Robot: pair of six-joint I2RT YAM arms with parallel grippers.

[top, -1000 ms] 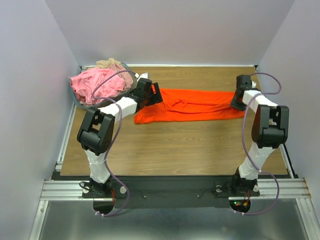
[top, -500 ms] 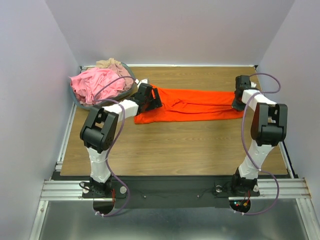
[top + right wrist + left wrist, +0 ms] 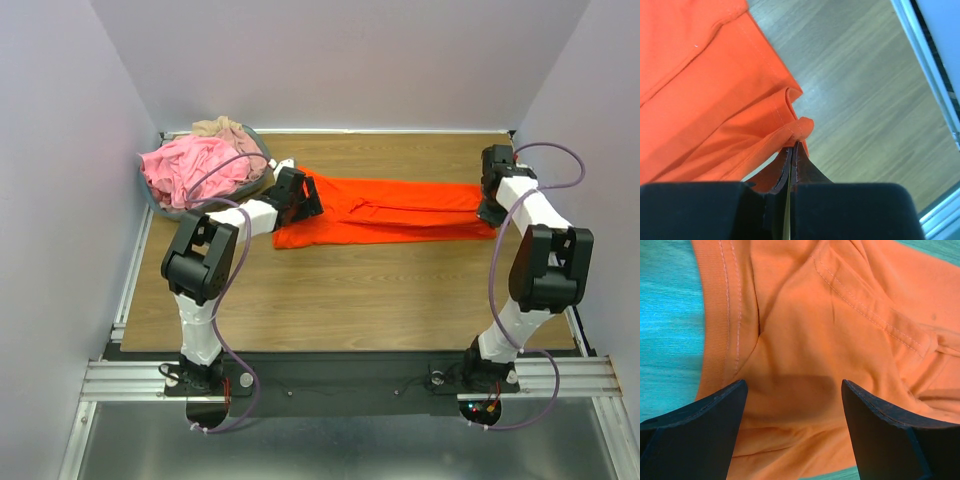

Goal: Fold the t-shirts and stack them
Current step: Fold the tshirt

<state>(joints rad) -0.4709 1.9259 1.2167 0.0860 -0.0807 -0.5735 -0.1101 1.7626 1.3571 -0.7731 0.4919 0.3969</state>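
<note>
the wooden table (image 3: 350,290) carries the orange-red t-shirt (image 3: 390,210), stretched in a long band across its far half. at the far left corner, the grey basket (image 3: 160,207) holds a pink shirt (image 3: 190,165) and a beige shirt (image 3: 222,127). the left gripper (image 3: 792,430) is over the orange-red t-shirt's left end, its 2 fingers spread wide and holding nothing. the right gripper (image 3: 791,150) is pinched tight on a fold at the t-shirt's right corner.
</note>
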